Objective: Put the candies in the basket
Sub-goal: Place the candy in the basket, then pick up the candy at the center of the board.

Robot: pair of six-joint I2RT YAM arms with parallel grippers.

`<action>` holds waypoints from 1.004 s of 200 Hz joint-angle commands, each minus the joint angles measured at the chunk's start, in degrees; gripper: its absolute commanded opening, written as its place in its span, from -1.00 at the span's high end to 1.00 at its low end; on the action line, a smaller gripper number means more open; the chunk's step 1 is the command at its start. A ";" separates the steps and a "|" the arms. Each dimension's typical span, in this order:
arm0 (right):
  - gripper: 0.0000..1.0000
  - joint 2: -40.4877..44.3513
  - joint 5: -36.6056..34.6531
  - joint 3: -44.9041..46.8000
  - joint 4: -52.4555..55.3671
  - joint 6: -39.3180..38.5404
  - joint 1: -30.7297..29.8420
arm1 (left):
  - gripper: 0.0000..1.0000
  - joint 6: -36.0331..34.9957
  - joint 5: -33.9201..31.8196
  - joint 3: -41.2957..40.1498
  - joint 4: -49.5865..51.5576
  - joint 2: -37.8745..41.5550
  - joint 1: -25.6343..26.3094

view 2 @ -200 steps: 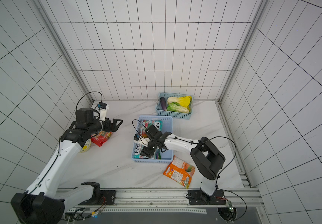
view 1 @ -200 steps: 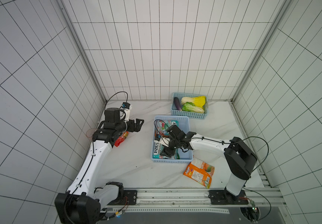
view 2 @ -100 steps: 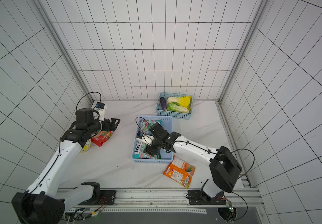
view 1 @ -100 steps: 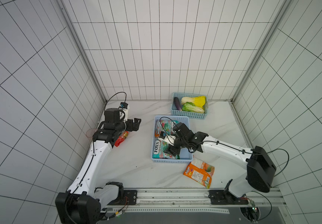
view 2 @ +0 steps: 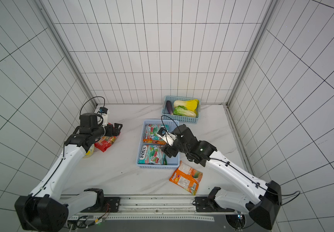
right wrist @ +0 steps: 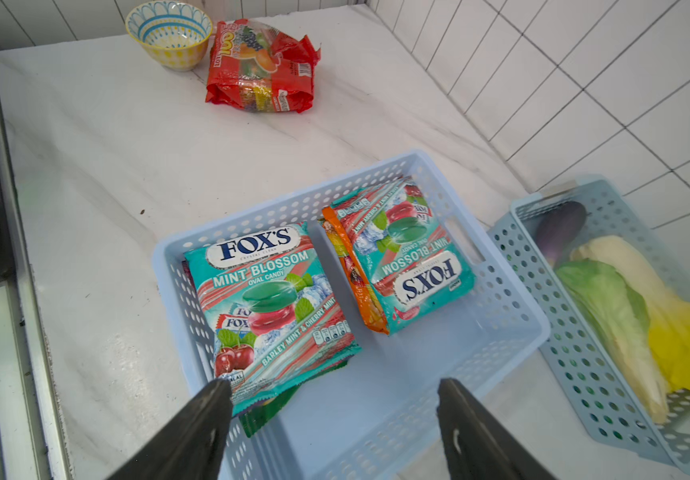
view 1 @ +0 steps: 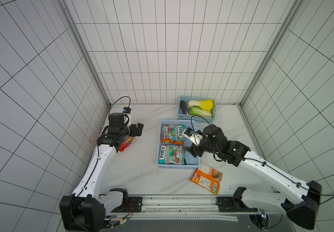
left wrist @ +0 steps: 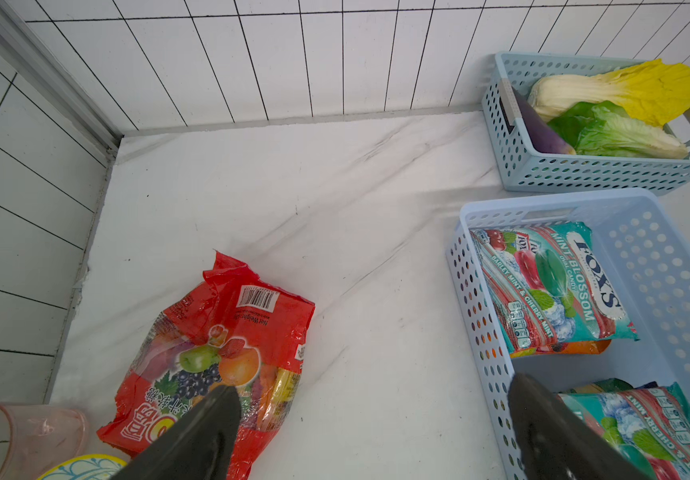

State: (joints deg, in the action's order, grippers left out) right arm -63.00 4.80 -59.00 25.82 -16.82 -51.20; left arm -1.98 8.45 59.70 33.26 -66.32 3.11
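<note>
One teal candy bag [right wrist: 268, 291] in basket [right wrist: 513, 328], just beside right pincer [right wrist: 331, 386].

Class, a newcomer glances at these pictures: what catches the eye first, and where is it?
Bright teal FOX'S bags lie in the pale blue basket at the middle of the table. A yellow cabbage glows in the smaller basket at the far edge. An orange bag lies loose beside the pale blue basket's near corner.

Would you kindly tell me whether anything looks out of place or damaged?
Outside the basket lie a crumpled red candy bag by the yellow bowl and an orange candy bag beside the basket's near corner. Both belong inside.
</note>
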 commanded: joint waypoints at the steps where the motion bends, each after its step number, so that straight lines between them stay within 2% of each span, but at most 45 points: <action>1: -0.66 4.10 -4.83 2.54 3.96 0.91 2.18 | -0.97 -0.56 0.26 0.50 -0.37 -0.80 -0.57; 42: -0.84 9.78 -7.10 7.09 4.59 0.56 6.03 | -0.97 -1.56 0.24 0.60 -0.18 -1.53 -1.34; 77: -0.91 11.52 -9.41 11.65 2.89 0.03 8.46 | -0.97 -4.80 -2.41 0.35 0.13 -2.20 -1.69; 91: -1.00 13.19 -10.91 14.03 0.84 -0.06 8.52 | -0.97 -6.49 -3.81 1.23 1.94 -2.79 -1.64; 140: -0.98 23.23 -17.67 24.22 -8.43 0.08 8.58 | -0.96 -13.93 -12.76 3.08 6.37 -7.18 -1.93; 157: -0.98 24.60 -18.73 25.11 -9.46 -0.32 8.65 | -0.95 -16.14 -14.21 4.36 9.30 -9.28 -2.23; 201: -0.98 25.06 -21.40 26.47 -11.85 -1.37 8.58 | -0.95 -25.17 -18.55 3.93 9.02 -14.63 -3.54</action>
State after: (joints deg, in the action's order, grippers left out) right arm -38.22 -13.21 -33.61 16.99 -17.39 -43.07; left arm -20.49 -6.15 62.35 41.28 -78.28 0.47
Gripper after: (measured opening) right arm 0.989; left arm 0.975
